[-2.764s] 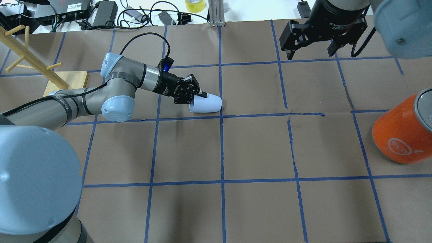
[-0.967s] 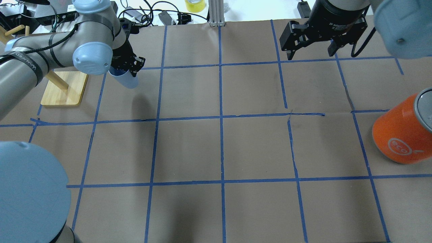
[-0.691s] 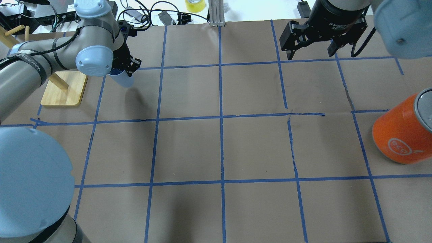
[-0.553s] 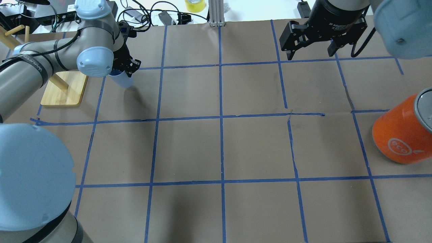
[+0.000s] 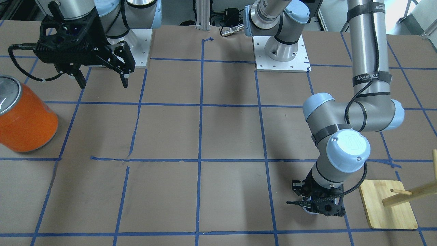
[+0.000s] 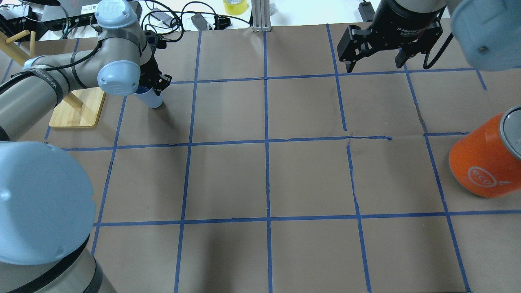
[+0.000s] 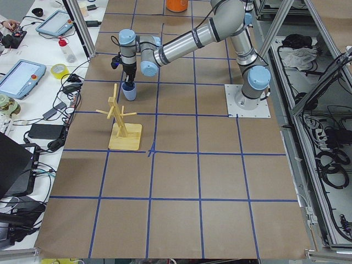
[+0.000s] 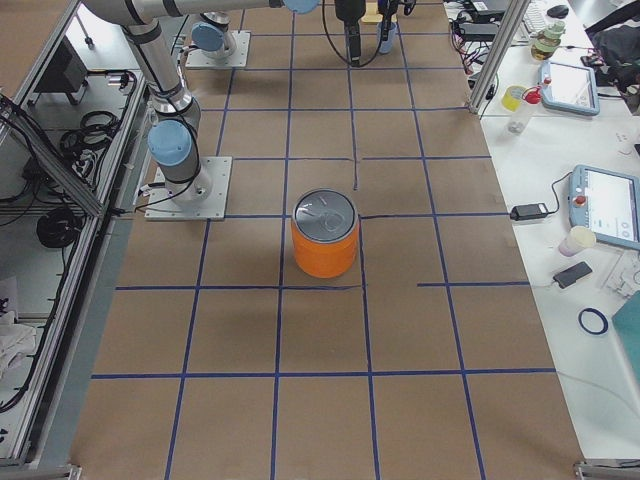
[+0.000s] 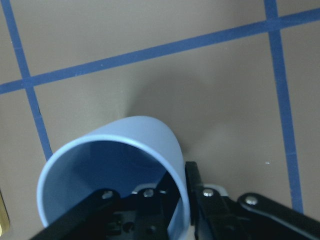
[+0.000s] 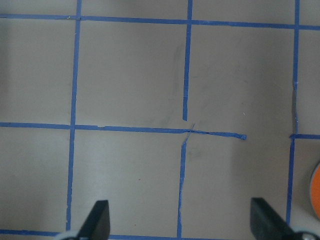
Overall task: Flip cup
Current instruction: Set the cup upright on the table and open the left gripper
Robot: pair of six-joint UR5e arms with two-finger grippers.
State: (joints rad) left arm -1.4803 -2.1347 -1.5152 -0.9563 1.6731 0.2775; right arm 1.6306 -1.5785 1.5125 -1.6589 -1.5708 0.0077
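The pale lavender-blue cup stands mouth up at the far left of the table, its base at or just above the paper. My left gripper points down and is shut on the cup's rim. In the left wrist view one finger is inside the cup and the other outside, with the gripper pinching the wall. In the front-facing view the gripper hides most of the cup. My right gripper hangs open and empty at the far right, and shows open in its wrist view.
A wooden mug tree on a board stands just left of the cup, also seen in the left side view. A big orange can with a silver lid stands at the right edge. Blue tape lines grid the brown paper.
My left gripper carried the cup from lying on its side mid-table to the far left and turned it mouth up. In the last second it has sunk slightly toward the paper. The right arm has not moved.
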